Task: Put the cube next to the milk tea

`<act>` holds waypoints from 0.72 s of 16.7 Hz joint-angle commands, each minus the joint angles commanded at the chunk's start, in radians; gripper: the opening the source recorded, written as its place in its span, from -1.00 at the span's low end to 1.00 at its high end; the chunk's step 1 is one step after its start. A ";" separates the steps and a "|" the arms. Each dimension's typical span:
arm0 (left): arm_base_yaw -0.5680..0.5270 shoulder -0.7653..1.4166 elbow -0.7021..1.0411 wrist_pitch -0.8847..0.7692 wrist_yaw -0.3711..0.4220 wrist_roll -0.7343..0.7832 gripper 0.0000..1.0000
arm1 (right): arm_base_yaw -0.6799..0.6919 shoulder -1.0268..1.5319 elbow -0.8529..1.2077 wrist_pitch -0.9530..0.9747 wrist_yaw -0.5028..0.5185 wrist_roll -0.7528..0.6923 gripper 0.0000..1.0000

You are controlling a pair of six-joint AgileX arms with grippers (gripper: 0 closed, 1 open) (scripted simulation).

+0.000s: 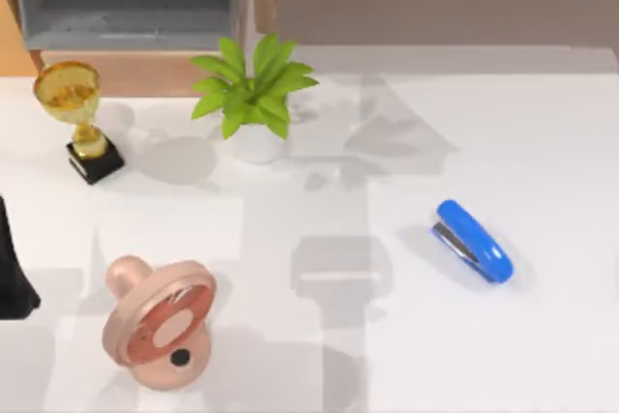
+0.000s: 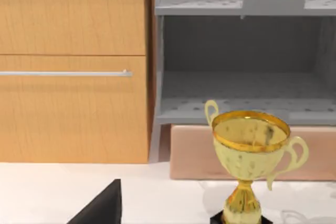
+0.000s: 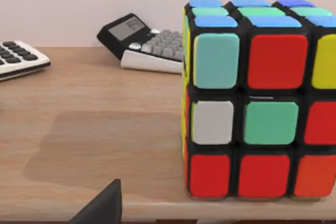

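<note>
Resting on wood shelf: cube (image 3: 260,100), unlabelled.

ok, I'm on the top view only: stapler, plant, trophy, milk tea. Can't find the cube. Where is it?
Observer: In the right wrist view the cube stands upright on a wooden shelf, close to its front edge.
Operator: Anything near it?
Observer: A black calculator lies on the same shelf beyond the cube, and a white calculator farther along. I cannot tell whether the black one touches the cube.
Operator: And the left wrist view?
Observer: It faces the gold trophy, with a grey shelf unit and a wooden drawer front behind it.
</note>
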 joint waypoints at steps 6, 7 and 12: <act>0.000 0.000 0.000 0.000 0.000 0.000 1.00 | -0.005 0.044 0.040 0.002 -0.004 0.001 1.00; 0.000 0.000 0.000 0.000 0.000 0.000 1.00 | -0.005 0.044 0.040 0.002 -0.004 0.001 1.00; 0.000 0.000 0.000 0.000 0.000 0.000 1.00 | 0.004 0.099 0.105 -0.007 0.006 0.001 1.00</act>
